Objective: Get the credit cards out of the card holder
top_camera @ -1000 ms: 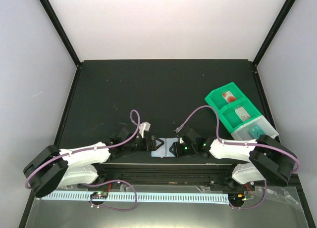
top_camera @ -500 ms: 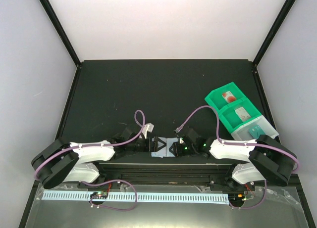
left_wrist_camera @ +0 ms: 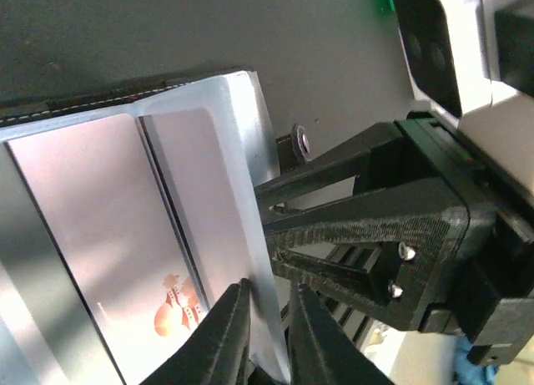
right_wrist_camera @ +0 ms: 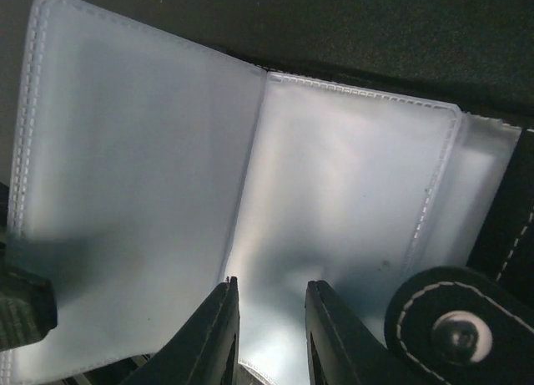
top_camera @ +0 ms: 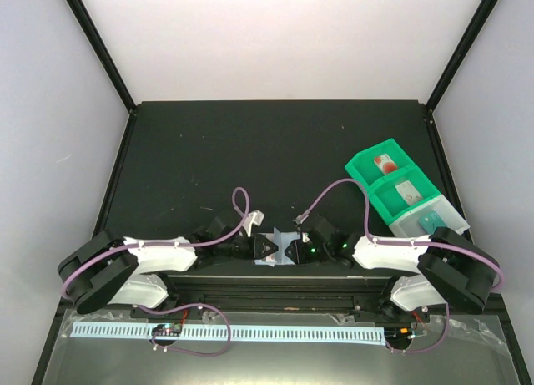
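The card holder [top_camera: 279, 250] lies open near the table's front edge, between both grippers. My left gripper [top_camera: 269, 248] is shut on the edge of one pale blue-grey leaf [left_wrist_camera: 242, 151], pinched between its fingertips [left_wrist_camera: 269, 286]. Under that leaf, a pale credit card [left_wrist_camera: 167, 235] with an orange mark sits in a sleeve. My right gripper [top_camera: 292, 251] faces it from the right [left_wrist_camera: 350, 226]. It holds nothing, its jaws narrowly apart [right_wrist_camera: 269, 283] over the clear sleeves. The black snap tab [right_wrist_camera: 455, 322] lies just right of them.
A green compartment tray [top_camera: 365, 164] stands at the right, partly behind the right arm. It holds a red-marked card [top_camera: 385, 162], a pale card [top_camera: 408, 193] and a teal card [top_camera: 434, 222]. Black frame posts border the dark table.
The left arm has slid right to the card holder. Its gripper has gone from wide open to shut on a leaf. The right arm has stayed put.
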{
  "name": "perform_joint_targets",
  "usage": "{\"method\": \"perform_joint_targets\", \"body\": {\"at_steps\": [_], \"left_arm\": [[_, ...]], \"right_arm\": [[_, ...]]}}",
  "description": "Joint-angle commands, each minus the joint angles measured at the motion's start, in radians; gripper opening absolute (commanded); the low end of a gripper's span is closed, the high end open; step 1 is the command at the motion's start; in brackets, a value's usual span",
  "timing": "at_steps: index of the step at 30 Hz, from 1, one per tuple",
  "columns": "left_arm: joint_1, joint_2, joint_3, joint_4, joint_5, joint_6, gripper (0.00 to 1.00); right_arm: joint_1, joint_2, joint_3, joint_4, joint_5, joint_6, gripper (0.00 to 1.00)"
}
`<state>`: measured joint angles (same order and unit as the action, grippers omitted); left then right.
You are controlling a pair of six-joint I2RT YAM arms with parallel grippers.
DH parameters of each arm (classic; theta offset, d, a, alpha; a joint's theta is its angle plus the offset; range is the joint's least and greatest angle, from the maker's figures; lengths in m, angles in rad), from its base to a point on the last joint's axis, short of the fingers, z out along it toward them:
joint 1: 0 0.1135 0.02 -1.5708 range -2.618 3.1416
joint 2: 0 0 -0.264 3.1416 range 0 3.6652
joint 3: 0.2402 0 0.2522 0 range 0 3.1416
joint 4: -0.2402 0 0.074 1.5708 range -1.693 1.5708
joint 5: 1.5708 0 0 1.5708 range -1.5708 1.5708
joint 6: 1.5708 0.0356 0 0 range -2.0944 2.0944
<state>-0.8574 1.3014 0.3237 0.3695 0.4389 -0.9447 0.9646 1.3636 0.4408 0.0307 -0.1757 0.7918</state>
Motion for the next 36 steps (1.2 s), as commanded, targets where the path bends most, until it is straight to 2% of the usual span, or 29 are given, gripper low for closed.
{"method": "perform_joint_targets", "body": {"at_steps": [1, 4, 7, 9, 14, 17, 20, 23, 28, 32, 36], "left_arm": [[-0.012, 0.025, 0.042, 0.041, 0.013, 0.003, 0.09], [-0.015, 0.037, 0.047, 0.054, 0.019, -0.002, 0.07], [-0.021, 0.038, 0.058, 0.050, 0.017, -0.004, 0.22], [-0.025, 0.038, 0.065, 0.047, 0.014, -0.002, 0.24], [-0.033, 0.049, 0.071, 0.063, 0.030, 0.005, 0.02], [-0.038, 0.063, 0.076, 0.078, 0.037, 0.003, 0.02], [-0.041, 0.083, 0.087, 0.079, 0.040, 0.000, 0.14], [-0.044, 0.087, 0.093, 0.069, 0.036, -0.002, 0.30], [-0.045, 0.069, 0.092, 0.039, 0.017, 0.007, 0.33], [-0.045, 0.059, 0.089, 0.023, 0.006, 0.017, 0.37], [-0.044, 0.026, 0.089, -0.039, -0.039, 0.040, 0.42]], "right_arm": [[0.008, -0.008, -0.027, -0.007, 0.025, 0.003, 0.25], [0.008, -0.007, -0.028, -0.007, 0.027, 0.001, 0.25], [0.008, 0.000, -0.031, 0.001, 0.027, 0.001, 0.25], [0.009, 0.003, -0.033, 0.006, 0.023, 0.003, 0.25], [0.008, -0.008, -0.034, 0.002, 0.027, 0.000, 0.25], [0.008, -0.014, -0.037, 0.002, 0.034, 0.001, 0.25], [0.008, -0.010, -0.037, 0.003, 0.033, 0.003, 0.25], [0.008, -0.019, -0.039, 0.000, 0.035, 0.005, 0.25], [0.008, -0.081, -0.034, -0.067, 0.075, -0.002, 0.25], [0.007, -0.161, 0.002, -0.208, 0.196, -0.036, 0.26], [0.007, -0.268, 0.013, -0.270, 0.219, -0.042, 0.26]]}}
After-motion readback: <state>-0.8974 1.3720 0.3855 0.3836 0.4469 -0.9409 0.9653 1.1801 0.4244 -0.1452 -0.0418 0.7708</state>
